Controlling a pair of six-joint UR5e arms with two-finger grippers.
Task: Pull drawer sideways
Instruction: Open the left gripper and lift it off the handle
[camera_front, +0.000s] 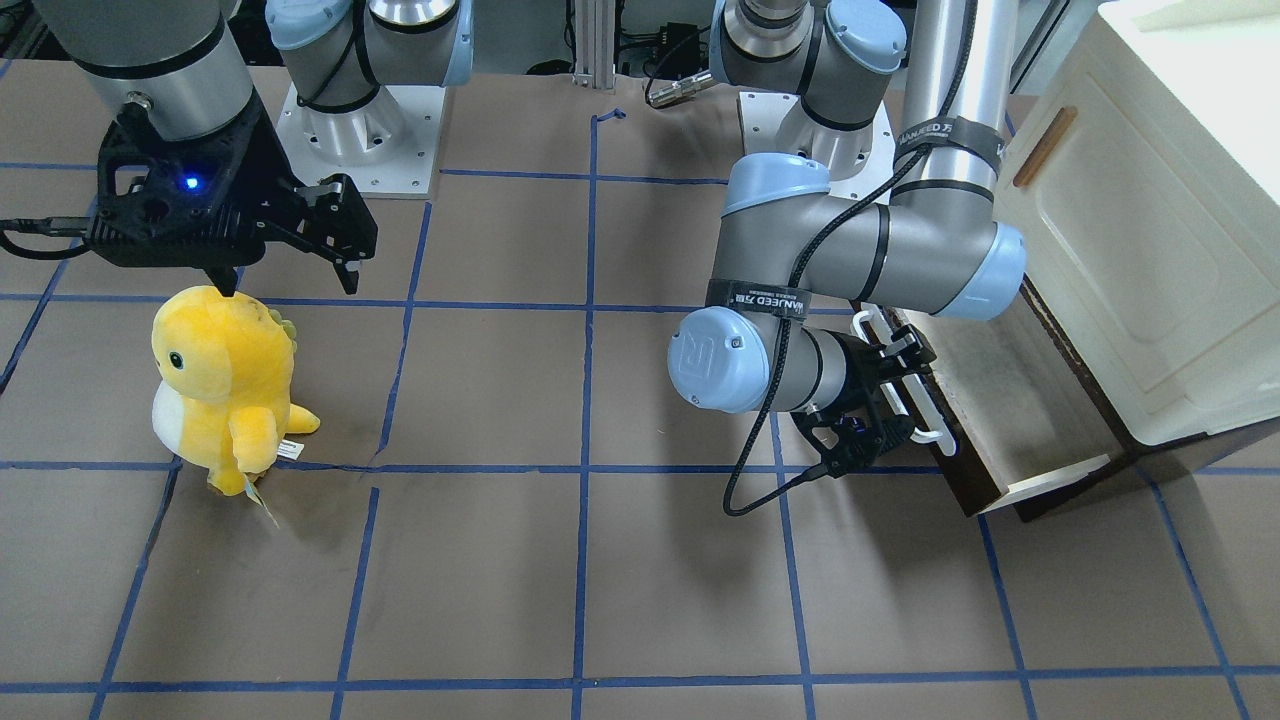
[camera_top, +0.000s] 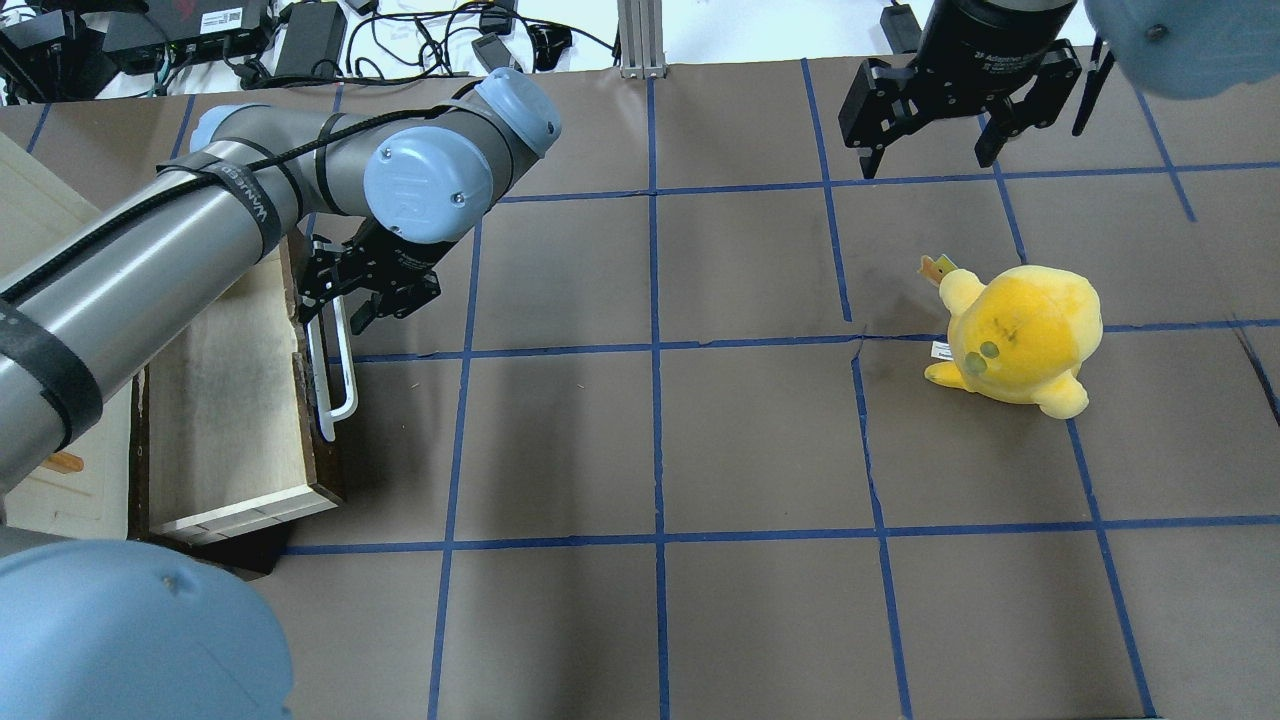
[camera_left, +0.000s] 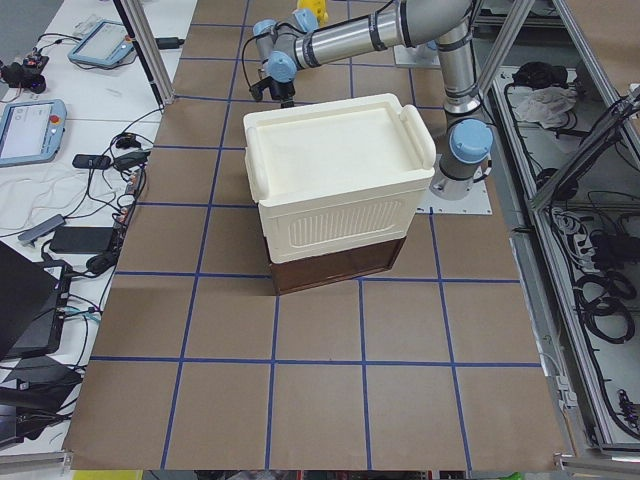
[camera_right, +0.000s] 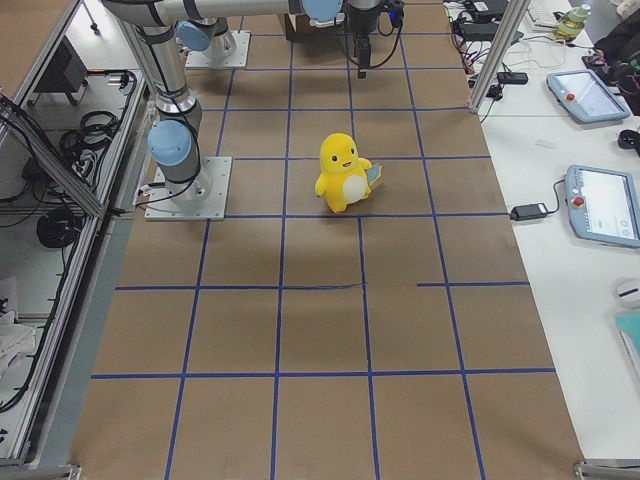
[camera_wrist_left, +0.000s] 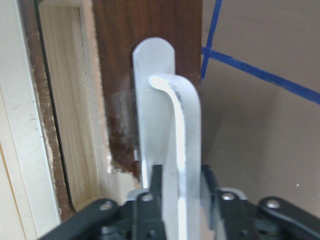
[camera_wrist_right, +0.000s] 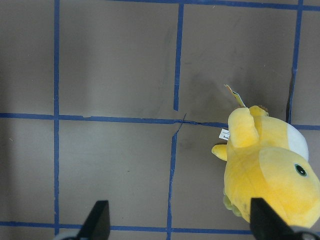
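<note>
Left gripper (camera_wrist_left: 180, 197) is opening around the white bar handle (camera_wrist_left: 172, 145) of the drawer (camera_top: 225, 400). Wrist cam shows both black fingers (camera_wrist_left: 150, 195) on either side of the flat bar toward one end. The forearm lies about level w/ the table, prob. so the pull runs sideways, straight out of the cream-white cabinet (camera_front: 1150, 250).

The drawer sits at the cabinet's base, at the table's end on the robot's left, and is drawn well out: pale wood floor exposed, dark brown front (camera_wrist_left: 145, 45) facing the table's middle. Judging by how much interior shows, the task looks mostly done. The fingers are off-centre on the bar, so my guess is a hard pull could skew the drawer in its slot — worth watching.

Right gripper (camera_top: 925, 160) hangs released, fingers spread wide, above brown paper near the yellow plush toy (camera_top: 1015, 340) — well apart from the cabinet, prob. parked there to keep clear of the pull. The plush stands upright w/ nothing touching it.
</note>
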